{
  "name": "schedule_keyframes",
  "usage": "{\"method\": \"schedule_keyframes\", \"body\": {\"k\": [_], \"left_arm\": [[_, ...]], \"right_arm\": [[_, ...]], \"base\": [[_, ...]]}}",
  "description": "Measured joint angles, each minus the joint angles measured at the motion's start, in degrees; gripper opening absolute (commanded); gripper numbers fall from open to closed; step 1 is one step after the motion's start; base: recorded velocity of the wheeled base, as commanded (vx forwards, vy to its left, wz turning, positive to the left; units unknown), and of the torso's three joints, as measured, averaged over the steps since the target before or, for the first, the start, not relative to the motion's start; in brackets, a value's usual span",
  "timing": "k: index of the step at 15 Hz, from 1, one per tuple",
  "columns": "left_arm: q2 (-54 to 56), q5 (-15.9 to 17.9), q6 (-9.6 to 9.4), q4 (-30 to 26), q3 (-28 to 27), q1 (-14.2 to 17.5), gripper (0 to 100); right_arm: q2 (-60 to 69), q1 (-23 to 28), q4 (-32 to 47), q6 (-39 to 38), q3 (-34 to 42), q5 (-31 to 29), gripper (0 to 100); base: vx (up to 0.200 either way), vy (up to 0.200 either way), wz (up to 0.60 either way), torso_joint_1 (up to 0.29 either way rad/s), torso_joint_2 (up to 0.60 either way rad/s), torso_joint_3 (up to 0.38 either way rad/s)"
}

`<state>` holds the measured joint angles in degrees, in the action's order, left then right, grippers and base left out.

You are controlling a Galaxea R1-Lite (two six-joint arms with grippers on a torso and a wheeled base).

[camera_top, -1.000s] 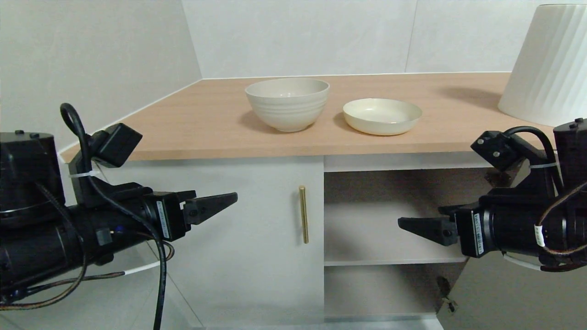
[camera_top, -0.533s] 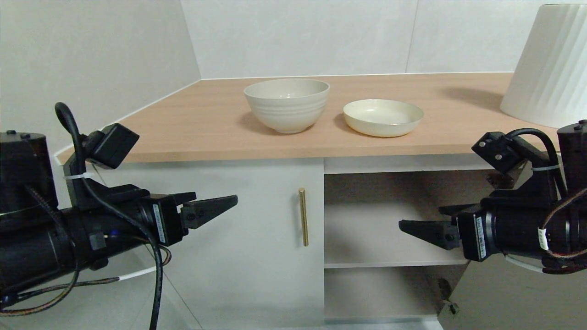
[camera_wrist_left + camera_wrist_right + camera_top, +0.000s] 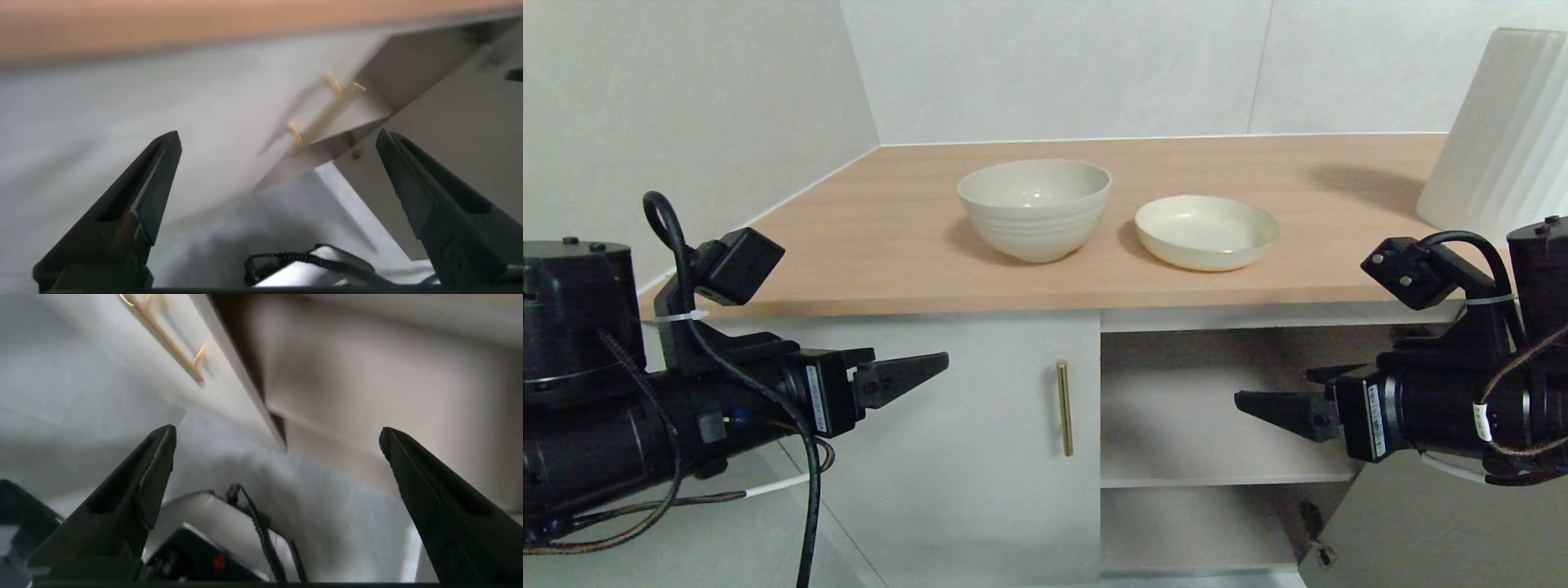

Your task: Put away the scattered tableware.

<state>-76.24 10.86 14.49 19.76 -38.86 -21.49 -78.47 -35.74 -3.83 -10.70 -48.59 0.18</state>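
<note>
**Both arms low before the cabinet, tableware up on the counter**

The left jaws and the right jaws are both spread wide and hold nothing, pointing toward each other in front of the cabinet. Above and beyond them, past the front edge of the counter (image 3: 890,245), stand the bowl (image 3: 1035,208) and, just beside it on the side of the right jaws, the shallow dish (image 3: 1206,231); the two are apart. A closed door (image 3: 947,457) faces the left jaws, and its brass handle (image 3: 1063,407) stands between the two pairs of jaws at about their height. Behind the right jaws the compartment is open, showing a shelf (image 3: 1217,478). A white ribbed shade (image 3: 1499,139) stands on the counter, above the right arm.
</note>
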Motion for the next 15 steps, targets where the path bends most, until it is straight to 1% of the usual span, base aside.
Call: {"method": "schedule_keyframes", "body": {"k": [7, 15], "left_arm": [[-0.61, 0.05, 0.0, 0.0, -0.02, -0.09, 100], [-2.26, -0.05, 0.0, -0.02, -0.13, -0.09, 100]], "right_arm": [[-0.17, -0.09, 0.06, 0.0, 0.0, 0.06, 100], [-0.74, 0.66, 0.0, 0.26, -0.11, 0.06, 100]], "base": [[0.0, 0.0, 0.0, 0.163, -0.48, -0.295], [0.0, 0.0, 0.0, 0.206, -0.5, -0.285]]}}
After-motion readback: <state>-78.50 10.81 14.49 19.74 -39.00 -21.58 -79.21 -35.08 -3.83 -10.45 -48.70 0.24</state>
